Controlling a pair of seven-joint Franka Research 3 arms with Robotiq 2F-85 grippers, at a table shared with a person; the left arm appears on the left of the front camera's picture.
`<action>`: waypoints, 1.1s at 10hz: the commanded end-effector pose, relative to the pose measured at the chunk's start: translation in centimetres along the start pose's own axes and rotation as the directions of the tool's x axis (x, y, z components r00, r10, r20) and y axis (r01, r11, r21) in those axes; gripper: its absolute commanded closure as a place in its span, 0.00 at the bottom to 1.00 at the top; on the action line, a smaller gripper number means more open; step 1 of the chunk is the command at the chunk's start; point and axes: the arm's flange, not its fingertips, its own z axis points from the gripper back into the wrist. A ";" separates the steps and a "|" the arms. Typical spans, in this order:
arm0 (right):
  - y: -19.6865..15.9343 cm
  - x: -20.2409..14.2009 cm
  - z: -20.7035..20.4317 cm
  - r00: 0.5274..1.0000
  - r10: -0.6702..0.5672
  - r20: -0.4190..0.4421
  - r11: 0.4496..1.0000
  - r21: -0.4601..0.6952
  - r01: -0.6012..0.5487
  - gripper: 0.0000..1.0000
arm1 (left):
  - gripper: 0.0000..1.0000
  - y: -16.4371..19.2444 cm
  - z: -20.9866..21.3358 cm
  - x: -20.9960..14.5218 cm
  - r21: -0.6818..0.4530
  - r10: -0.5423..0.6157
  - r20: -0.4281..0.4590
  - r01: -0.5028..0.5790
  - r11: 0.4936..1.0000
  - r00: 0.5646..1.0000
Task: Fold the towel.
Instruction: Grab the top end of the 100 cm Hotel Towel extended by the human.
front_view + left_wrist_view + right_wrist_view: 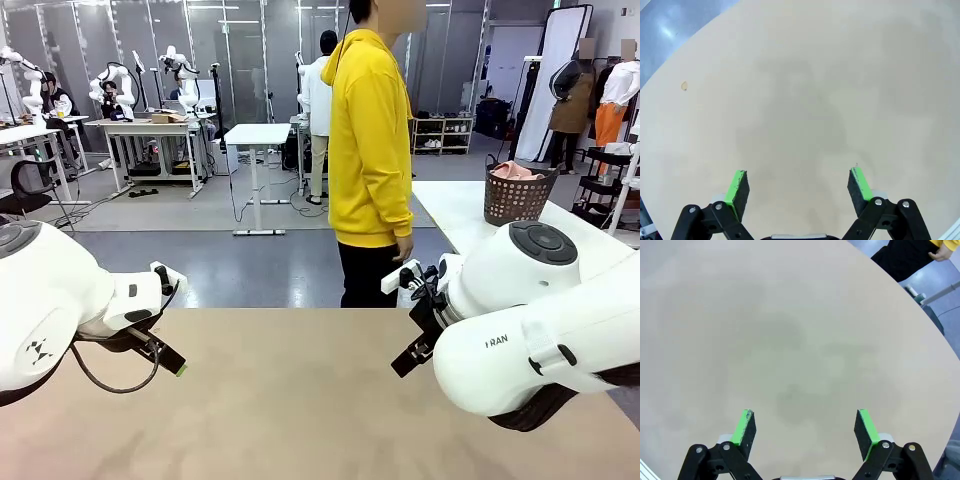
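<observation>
Towel (512, 170): one, bundled in one basket (520, 203), one person (370, 150) nearby.

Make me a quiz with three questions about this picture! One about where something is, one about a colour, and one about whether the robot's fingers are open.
1. Where is the pink towel?
A. on the floor
B. in the basket on the white side table
C. in a robot's fingers

2. What colour is the top of the person?
A. yellow
B. blue
C. red

3. How are the fingers of the left gripper and the right gripper?
A. shut tight
B. shut on the towel
C. open, holding nothing

Answers:
1 B: pink cloth pokes out of the basket's top.
2 A: the hooded top is bright yellow.
3 C: each wrist view shows the green pads far apart, with just the tan table between them.
</observation>
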 end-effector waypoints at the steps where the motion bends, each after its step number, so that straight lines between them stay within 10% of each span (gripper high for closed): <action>1: 0.0 0.0 0.0 1.000 -0.002 0.000 1.000 0.000 0.002 0.00 | 0.00 0.0 0.0 0.0 0.000 0.001 0.000 -0.001 1.000 1.000; 8: -4.0 4.2 4.2 0.997 0.048 0.054 0.977 0.206 -0.058 0.00 | 0.00 3.4 4.6 3.8 -0.205 0.099 -0.030 -0.103 0.973 0.995; 11: -9.0 5.6 9.9 0.984 -0.156 0.088 0.904 0.415 0.106 0.00 | 0.00 6.6 11.0 4.1 -0.520 0.191 0.018 -0.154 0.840 0.981</action>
